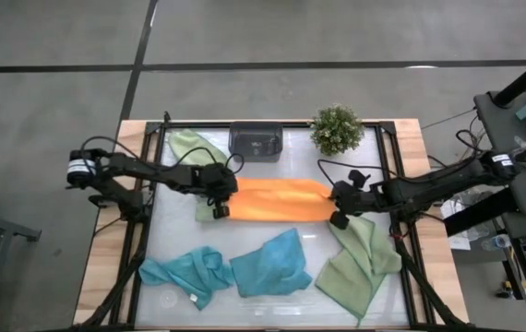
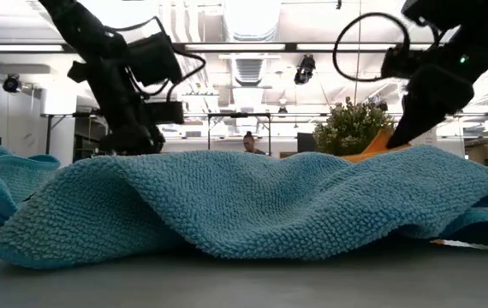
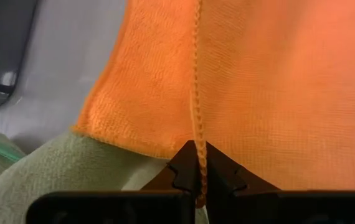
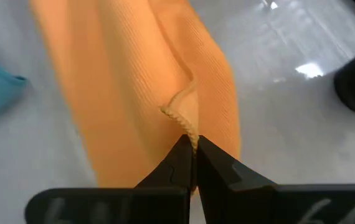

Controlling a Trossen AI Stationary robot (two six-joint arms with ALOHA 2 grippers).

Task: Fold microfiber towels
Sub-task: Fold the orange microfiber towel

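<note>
Orange towel (image 1: 277, 200) lies stretched between your two hands, mid-worktop (image 1: 198, 242). Left hand (image 1: 221, 204) is clamped on its one end hem, right hand (image 1: 338, 210) on the other. Keep both pinches tight and tension even; move the hands together so the edges meet square.

Count: five towels, namely two teal (image 1: 268, 265), two sage green (image 1: 360, 263), one orange. One tray (image 1: 256, 140), one plant (image 1: 337, 128).

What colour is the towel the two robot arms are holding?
Orange. The towel is pinched at its ends by the left gripper and right gripper; the high view shows it best.
</note>
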